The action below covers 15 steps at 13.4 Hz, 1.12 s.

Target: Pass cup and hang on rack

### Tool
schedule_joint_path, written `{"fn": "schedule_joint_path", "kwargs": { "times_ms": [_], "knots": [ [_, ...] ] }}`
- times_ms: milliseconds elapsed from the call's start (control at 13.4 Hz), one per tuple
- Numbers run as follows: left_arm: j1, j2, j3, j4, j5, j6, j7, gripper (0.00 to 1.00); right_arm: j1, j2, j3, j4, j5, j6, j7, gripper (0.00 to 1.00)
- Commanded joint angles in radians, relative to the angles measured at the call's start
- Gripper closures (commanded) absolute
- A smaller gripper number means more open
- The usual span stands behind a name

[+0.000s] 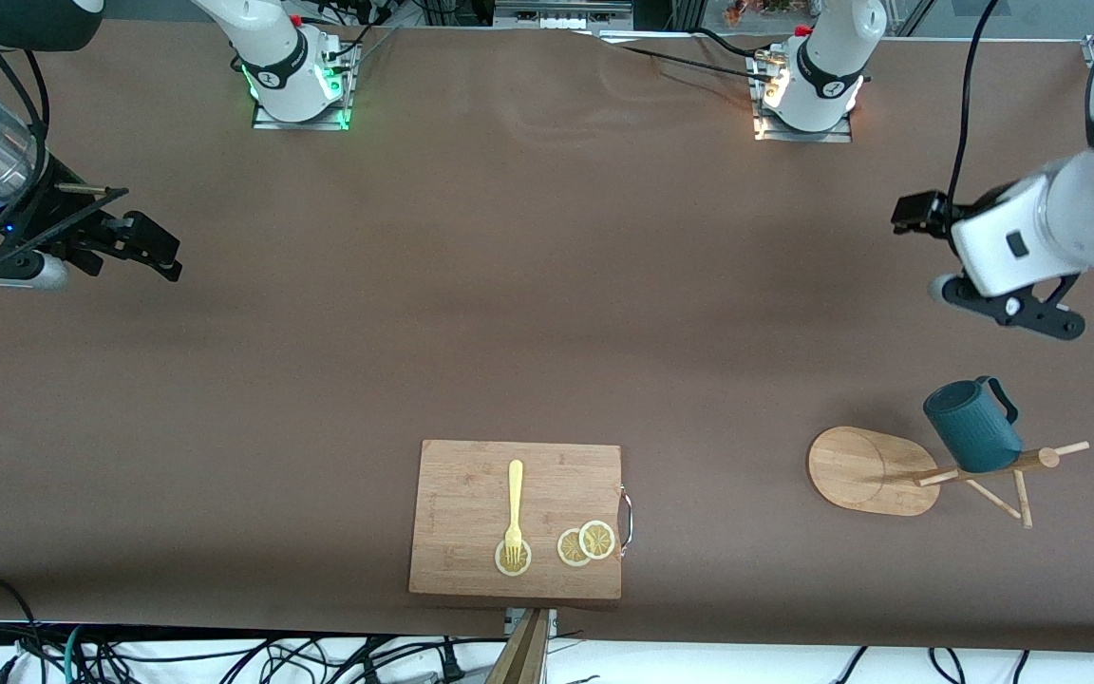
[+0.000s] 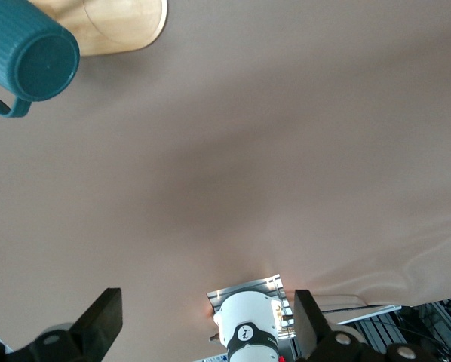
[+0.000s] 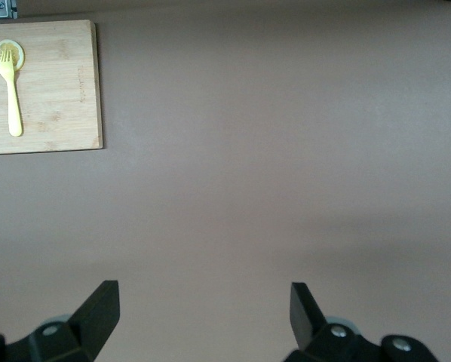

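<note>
A: Brown paper covers the whole bench point(image 1: 528, 285). What are the fingers doing?

B: Both pairs are spread wide and hold nothing. The left gripper point(image 2: 210, 328) hangs over bare bench toward the left arm's end, above the rack point(image 1: 875, 470) and clear of it. The right gripper point(image 3: 203, 320) waits over bare bench at the right arm's end, well apart from the rack.

A: And the cup point(image 1: 972, 426)?

B: It hangs on one of the rack's pegs, bottom up, handle toward the left arm's end, with nothing gripping it. The hanging looks done to me.

A: So what makes a good finish?

B: Pull the left arm away upward, I'd say, keeping the fingers wide so they can't clip the handle or nudge a peg. The cutting board point(image 1: 517, 518) with its yellow fork point(image 1: 514, 508) and lemon slices point(image 1: 587, 543) lies toward the right arm's end from the rack, out of the way.
</note>
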State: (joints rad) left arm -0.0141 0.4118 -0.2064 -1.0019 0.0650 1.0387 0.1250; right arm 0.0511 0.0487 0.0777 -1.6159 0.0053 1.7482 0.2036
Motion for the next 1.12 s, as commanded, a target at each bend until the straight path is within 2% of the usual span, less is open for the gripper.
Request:
{"fn": "schedule_joint_path", "kwargs": {
  "times_ms": [0, 223, 447, 596, 670, 1043],
  "knots": [
    [0.02, 0.004, 0.022, -0.079, -0.001, 0.149, 0.047, 0.0, 0.003, 0.011, 0.002, 0.024, 0.001, -0.007, -0.009, 0.0],
    [-0.013, -0.193, 0.109, -0.373, -0.036, 0.425, 0.041, 0.0, 0.003, 0.011, 0.002, 0.024, 0.004, -0.007, -0.01, 0.0],
    [-0.079, -0.33, 0.163, -0.571, -0.03, 0.55, -0.017, 0.0, 0.003, 0.011, 0.002, 0.024, 0.004, -0.007, -0.012, 0.0],
    [-0.075, -0.419, 0.163, -0.717, -0.03, 0.628, -0.07, 0.0, 0.003, 0.011, 0.002, 0.024, 0.005, -0.006, -0.012, 0.0],
    [-0.075, -0.448, 0.163, -0.753, -0.03, 0.641, -0.073, 0.0, 0.004, 0.011, 0.002, 0.024, 0.004, -0.006, -0.01, 0.0],
    [-0.067, -0.449, 0.163, -0.758, -0.04, 0.639, -0.073, 0.0, 0.009, 0.013, 0.004, 0.025, 0.007, -0.006, -0.009, 0.0]
  ]
}}
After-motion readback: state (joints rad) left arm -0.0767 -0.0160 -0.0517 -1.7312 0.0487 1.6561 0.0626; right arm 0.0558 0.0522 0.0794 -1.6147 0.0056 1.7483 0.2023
